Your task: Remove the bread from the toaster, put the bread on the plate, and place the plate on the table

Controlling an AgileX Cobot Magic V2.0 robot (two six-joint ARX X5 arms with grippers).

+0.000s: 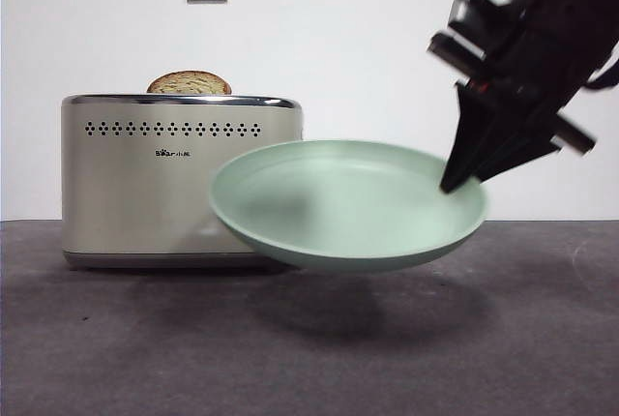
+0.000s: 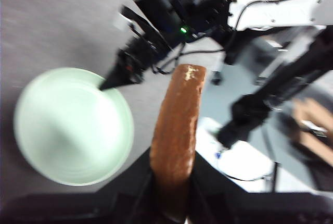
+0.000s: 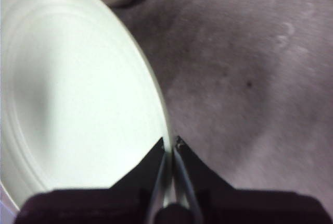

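Left claw [image 2: 171,203] clamps bread [image 2: 177,130] edge-on; right claw [image 2: 112,81] pinches plate [image 2: 73,125] rim above table [image 2: 57,21].

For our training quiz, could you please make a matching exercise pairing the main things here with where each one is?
Things:
1. bread
2. plate
3. second slice
4. toaster

Places:
A. standing on the table
B. held by its rim in the right hand, above the table
C. poking out of the toaster's top
D. gripped edge-on in the left hand

Pairs: 1-D, 2-B, 3-C, 4-A
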